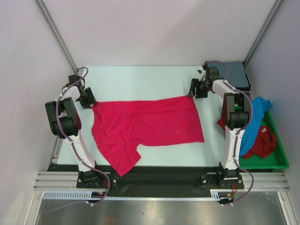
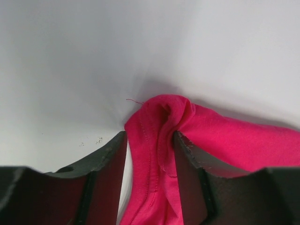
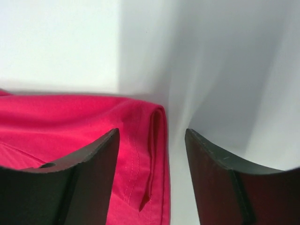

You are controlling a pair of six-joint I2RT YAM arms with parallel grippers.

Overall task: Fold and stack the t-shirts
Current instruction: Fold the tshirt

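Note:
The bright pink-red t-shirt [image 1: 145,124] lies spread across the table, one sleeve hanging toward the near edge. My left gripper [image 1: 89,99] is at its far left corner. In the left wrist view the gripper [image 2: 150,136] has its jaws partly open, with a bunched fold of the shirt [image 2: 159,122] between them and a thin gap beside the left finger. My right gripper [image 1: 194,89] is at the far right corner. In the right wrist view it [image 3: 152,132] is open, and the folded hem [image 3: 150,140] lies between the jaws on the table.
A green tray [image 1: 276,159] at the right edge holds a bright blue shirt [image 1: 255,122] and a darker red shirt [image 1: 262,143]. A folded grey-blue shirt [image 1: 236,72] lies at the far right corner. Walls enclose the table on three sides.

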